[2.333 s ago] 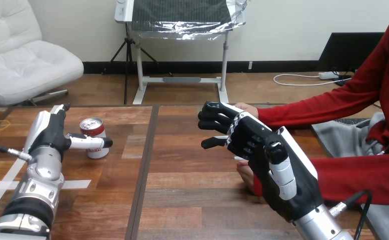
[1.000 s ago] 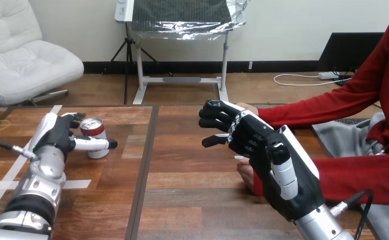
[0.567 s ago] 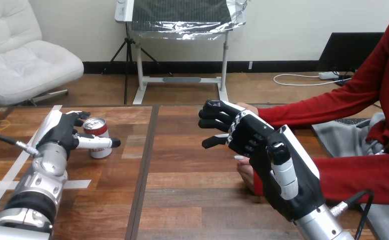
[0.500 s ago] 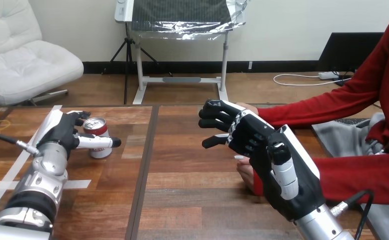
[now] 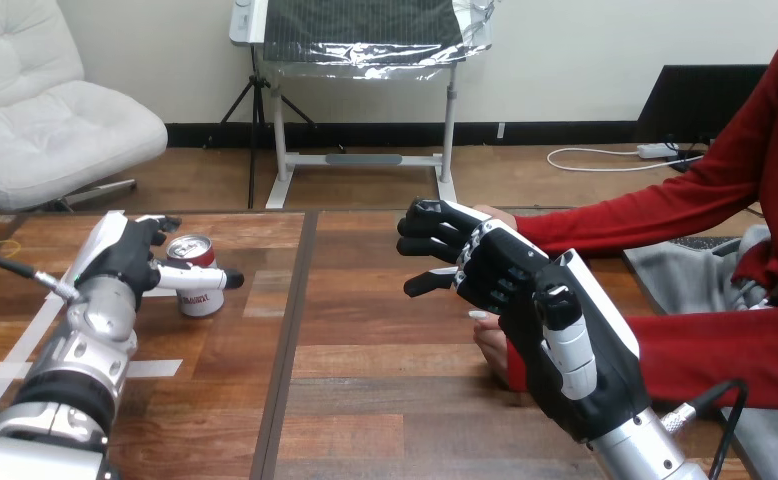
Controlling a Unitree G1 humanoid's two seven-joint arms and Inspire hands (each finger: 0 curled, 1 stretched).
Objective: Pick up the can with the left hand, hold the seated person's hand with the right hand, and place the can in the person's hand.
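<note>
Counter (image 5: 365, 330) carries can (image 5: 194, 280) upright, left side. Left hand (image 5: 125, 262) open around it: thumb across front, fingers behind, unclamped. Right hand (image 5: 520, 290) beside person's hand (image 5: 493, 214); grasp indeterminate. Risk: thumb push topples can before closure.

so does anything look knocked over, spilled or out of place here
Nothing stands out. The can stands upright on the table with no spill around it. The left robot hand is at the can, its thumb crossing the can's front. The right robot hand hangs above the table's right half.
</note>
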